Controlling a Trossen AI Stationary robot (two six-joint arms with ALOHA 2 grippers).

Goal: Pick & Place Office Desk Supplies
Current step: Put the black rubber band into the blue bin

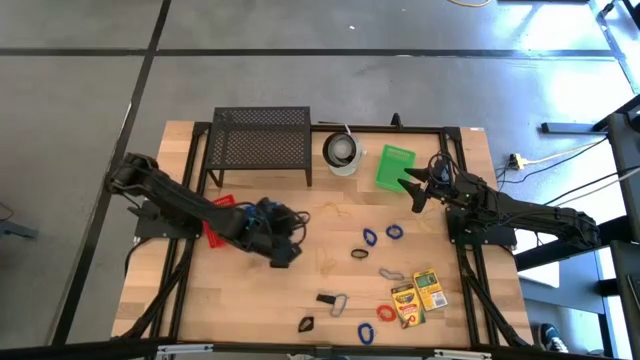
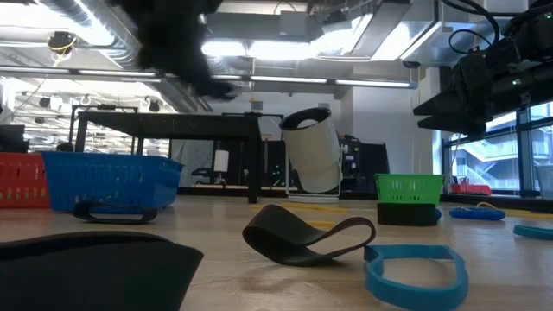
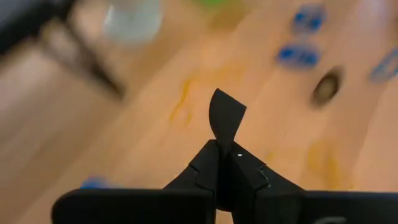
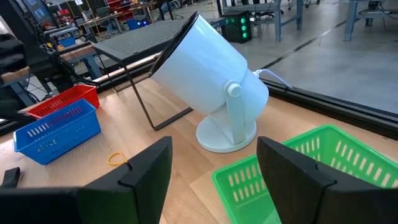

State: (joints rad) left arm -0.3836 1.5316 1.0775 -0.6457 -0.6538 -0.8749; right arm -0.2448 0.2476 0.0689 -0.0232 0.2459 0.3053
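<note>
Nearest the low camera a black rubber band [image 2: 307,239] lies curled on the wooden table [image 1: 330,225], a blue rubber band [image 2: 416,269] just beside it. The left gripper [image 3: 225,163] is clenched on a thin black piece [image 3: 225,115], possibly another band; the blur hides which. It hangs above the table near the blue basket [image 4: 56,130]. The right gripper [image 4: 214,162], jaws spread and empty, hovers by the green basket [image 1: 396,165] and white cup-like object [image 4: 214,81]. Two crayon boxes [image 1: 418,296] lie near the front right
</note>
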